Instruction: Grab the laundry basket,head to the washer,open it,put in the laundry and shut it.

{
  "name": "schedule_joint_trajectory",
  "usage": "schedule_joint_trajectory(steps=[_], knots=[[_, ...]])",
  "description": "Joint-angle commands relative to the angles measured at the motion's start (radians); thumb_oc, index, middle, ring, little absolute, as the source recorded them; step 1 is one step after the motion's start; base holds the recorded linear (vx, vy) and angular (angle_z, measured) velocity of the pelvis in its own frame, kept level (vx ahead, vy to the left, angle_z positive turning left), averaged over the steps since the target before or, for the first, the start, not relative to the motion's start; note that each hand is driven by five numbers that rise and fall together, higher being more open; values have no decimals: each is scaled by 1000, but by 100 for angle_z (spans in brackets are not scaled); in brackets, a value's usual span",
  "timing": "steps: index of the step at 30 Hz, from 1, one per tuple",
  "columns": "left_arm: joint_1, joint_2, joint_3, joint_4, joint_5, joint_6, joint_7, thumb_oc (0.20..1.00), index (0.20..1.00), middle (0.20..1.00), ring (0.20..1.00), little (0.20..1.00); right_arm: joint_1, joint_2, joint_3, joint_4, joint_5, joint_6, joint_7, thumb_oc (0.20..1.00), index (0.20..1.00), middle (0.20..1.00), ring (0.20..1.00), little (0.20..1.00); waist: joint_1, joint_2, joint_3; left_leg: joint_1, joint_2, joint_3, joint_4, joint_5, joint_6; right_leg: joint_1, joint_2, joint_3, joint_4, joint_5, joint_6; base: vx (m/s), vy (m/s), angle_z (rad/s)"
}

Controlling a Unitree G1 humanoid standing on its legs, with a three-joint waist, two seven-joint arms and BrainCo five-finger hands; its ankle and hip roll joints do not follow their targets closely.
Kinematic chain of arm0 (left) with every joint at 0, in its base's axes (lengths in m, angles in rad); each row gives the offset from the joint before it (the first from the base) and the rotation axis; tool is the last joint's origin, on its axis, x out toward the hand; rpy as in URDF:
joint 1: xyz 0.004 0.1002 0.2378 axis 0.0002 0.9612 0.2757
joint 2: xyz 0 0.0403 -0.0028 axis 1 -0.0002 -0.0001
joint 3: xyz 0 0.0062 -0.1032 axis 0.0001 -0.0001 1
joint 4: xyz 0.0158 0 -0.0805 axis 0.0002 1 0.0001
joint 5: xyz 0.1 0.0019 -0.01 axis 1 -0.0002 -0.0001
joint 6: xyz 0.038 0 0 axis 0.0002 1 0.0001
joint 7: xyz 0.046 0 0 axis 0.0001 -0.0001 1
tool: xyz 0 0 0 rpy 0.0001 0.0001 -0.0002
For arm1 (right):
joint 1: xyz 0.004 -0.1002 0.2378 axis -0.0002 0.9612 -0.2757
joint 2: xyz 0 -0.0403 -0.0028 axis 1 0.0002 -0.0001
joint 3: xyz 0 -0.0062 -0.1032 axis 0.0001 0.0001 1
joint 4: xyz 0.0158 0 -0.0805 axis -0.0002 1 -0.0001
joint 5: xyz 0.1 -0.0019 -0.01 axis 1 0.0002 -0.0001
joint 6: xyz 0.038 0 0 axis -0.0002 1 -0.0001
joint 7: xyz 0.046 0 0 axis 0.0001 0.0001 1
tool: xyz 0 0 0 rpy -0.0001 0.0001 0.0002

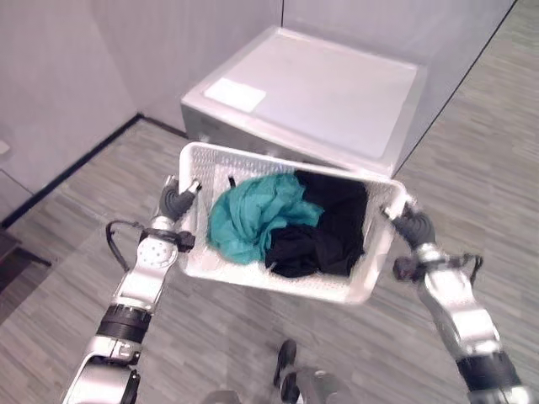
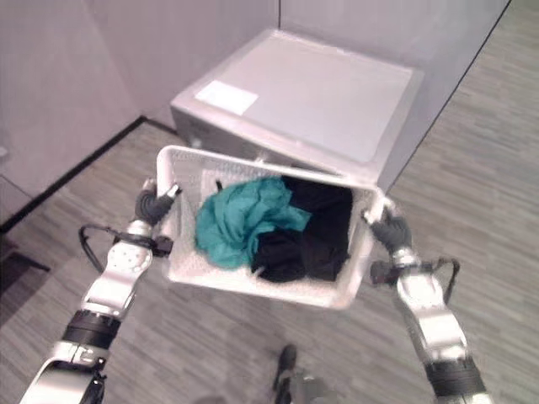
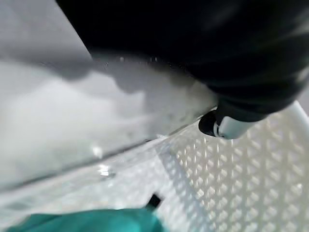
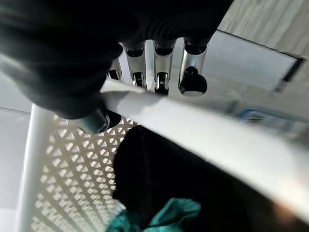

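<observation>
Here the left hand and right hand each curl round an end rim of the white perforated plastic basket, holding teal cloth and black clothes before the grey closed washer, so level carrying seems wise.

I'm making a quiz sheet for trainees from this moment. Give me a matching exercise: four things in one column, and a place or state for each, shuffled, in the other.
Column 1
1. laundry basket
2. teal cloth
3. black cloth
4. washer

Column 2
A. closed, on the floor just beyond the basket
B. in the basket, toward the right robot hand
C. held off the floor by its two ends
D. in the basket, toward the left robot hand

Pairs: 1-C, 2-D, 3-B, 4-A
</observation>
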Motion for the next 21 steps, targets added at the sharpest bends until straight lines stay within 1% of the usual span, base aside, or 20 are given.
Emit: schedule_joint_trajectory(steps=[1,2,3,4,5,6,7,8,9,10,11,12,13,14,15,16,17,18,19,21], knots=[[-101,93,72,79,40,15,87,200,200,200,200,200,-50,-23,-187,-146,66,-130,63,200,200,200,200,200,-32,-48,-17,53,21,52,-308,68,119,33,-93,101,-59,-55,193,255,262,-34],[-51,113,117,82,55,26,93,200,200,200,200,200,10,-14,-219,-190,75,-135,81,200,200,200,200,200,-18,-53,-14,25,26,-38,-514,75,118,46,-102,159,-65,-60,209,172,207,-46],[-49,112,118,80,55,27,92,200,200,200,200,200,13,-13,-220,-193,76,-134,81,200,200,200,200,200,-18,-57,-17,30,21,-35,-531,87,119,44,-107,160,-65,-57,209,196,224,-140],[-17,123,144,77,58,33,94,200,200,200,200,200,25,-10,-227,-211,80,-135,91,200,200,200,200,200,-14,-51,-19,53,26,-91,-681,134,105,50,-106,190,-65,-61,215,66,73,-141],[-16,123,144,77,58,33,94,200,200,200,200,200,25,-9,-227,-211,80,-135,91,200,200,200,200,200,-14,-52,-18,56,25,-90,-685,136,105,50,-107,190,-65,-61,215,226,265,-140],[21,142,175,82,66,38,106,200,200,200,200,200,17,-7,-209,-213,111,-145,106,200,200,200,200,200,-1,-28,-23,65,55,-193,-823,199,82,69,-95,244,-58,-77,221,205,254,-64],[38,146,188,84,70,37,111,200,200,200,200,200,9,-13,-195,-213,126,-154,111,200,200,200,200,200,1,-18,-24,89,74,-219,-915,236,73,71,-91,264,-49,-85,216,302,473,-84],[33,147,184,87,82,32,113,200,200,200,200,200,-1,-22,-194,-239,145,-166,121,200,200,200,200,200,-8,1,-22,99,89,-222,-949,251,58,81,-97,291,-31,-105,220,149,287,-64],[33,146,184,87,82,32,113,200,200,200,200,200,-1,-23,-195,-241,145,-165,121,200,200,200,200,200,-5,2,-20,103,90,-219,-950,251,58,81,-96,294,-29,-106,220,142,317,-111],[34,144,185,81,88,31,109,200,200,200,200,200,0,-28,-197,-251,145,-167,125,200,200,200,200,200,-7,10,-28,115,92,-209,-954,250,53,84,-101,293,-25,-109,224,106,232,-79],[36,144,183,63,106,26,103,200,200,200,200,200,6,-34,-215,-277,144,-173,128,200,200,200,200,200,-6,19,-38,124,89,-198,-945,245,46,88,-112,294,-17,-114,228,135,333,-86],[30,146,175,47,113,21,97,200,200,200,200,200,8,-40,-233,-298,136,-174,130,200,200,200,200,200,-7,17,-40,117,76,-190,-910,234,47,87,-129,293,-5,-115,233,131,492,-22],[33,162,178,5,121,20,79,200,200,200,200,200,-4,-42,-251,-321,125,-167,138,200,200,200,200,200,-7,17,-48,114,41,-186,-874,201,70,80,-167,308,17,-104,248,70,367,1],[34,163,179,3,121,21,78,200,200,200,200,200,-3,-41,-251,-322,125,-166,138,200,200,200,200,200,-4,15,-48,112,38,-182,-868,196,72,78,-170,312,19,-105,250,72,501,-21],[61,186,191,-75,125,14,46,200,200,200,200,200,-3,-36,-262,-338,118,-156,145,200,200,200,200,200,6,15,-47,114,-5,-162,-835,159,101,72,-207,330,37,-102,266,33,250,-39],[64,186,193,-79,125,16,45,200,200,200,200,200,-2,-36,-262,-340,118,-155,145,200,200,200,200,200,8,13,-48,114,-7,-158,-831,156,103,71,-210,334,39,-103,267,20,335,-46],[75,197,201,-111,122,10,34,200,200,200,200,200,-2,-22,-262,-343,110,-150,149,200,200,200,200,200,15,11,-43,113,-23,-144,-817,145,114,57,-223,342,53,-99,276,-84,217,-34],[101,214,244,-183,129,6,44,200,200,200,200,200,-12,-1,-244,-332,103,-147,156,200,200,200,200,200,38,11,-31,101,-37,-121,-798,135,129,21,-232,331,79,-90,283,-112,248,-32],[132,218,284,-241,124,1,37,200,200,200,200,200,-16,15,-243,-334,104,-144,158,200,200,200,200,200,58,13,-28,100,-40,-106,-798,131,134,9,-239,304,85,-83,285,-86,177,-63],[205,217,348,-354,89,-8,-1,200,200,200,200,200,3,32,-254,-358,102,-137,165,200,200,200,200,200,83,9,-28,106,-42,-87,-809,119,140,10,-240,253,92,-92,283,-17,43,-101]])
